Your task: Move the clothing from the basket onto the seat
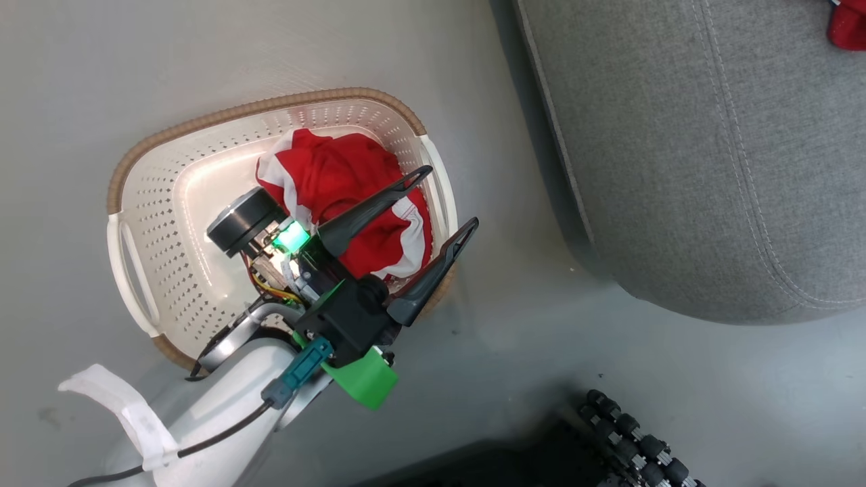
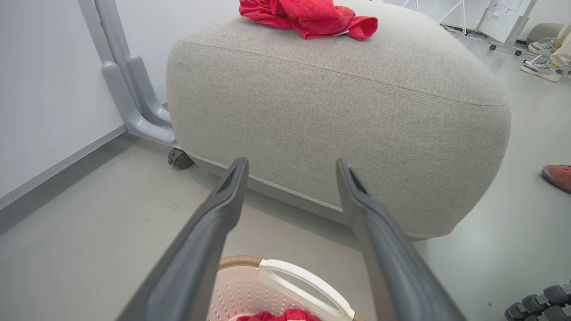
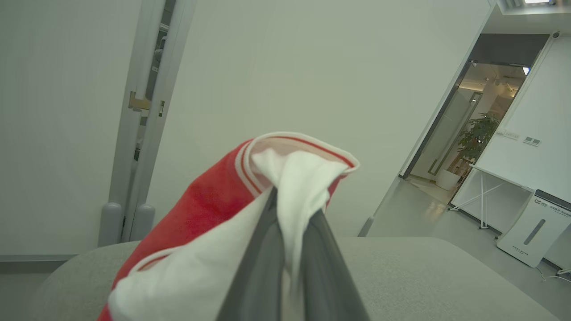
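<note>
The cream basket [image 1: 155, 223] with a brown rim stands on the floor, and a crumpled red and white garment [image 1: 338, 182] lies in its right half. My left gripper [image 1: 450, 197] hangs open over the basket's right end, nothing between its fingers. In the left wrist view the same gripper [image 2: 292, 164] points at the grey seat [image 2: 357, 111], with the basket's handle [image 2: 303, 281] below. A second red garment [image 2: 308, 15] lies on top of the seat. My right gripper [image 3: 294, 209] is shut on red and white cloth [image 3: 214, 205] above the seat [image 3: 424, 267].
The seat [image 1: 710, 149] fills the upper right of the head view, with a red scrap [image 1: 849, 24] at its far corner. Dark rollers [image 1: 636, 433] sit at the lower right. A grey stand leg with a caster [image 2: 134, 102] is left of the seat. People's shoes [image 2: 542, 67] are at the right.
</note>
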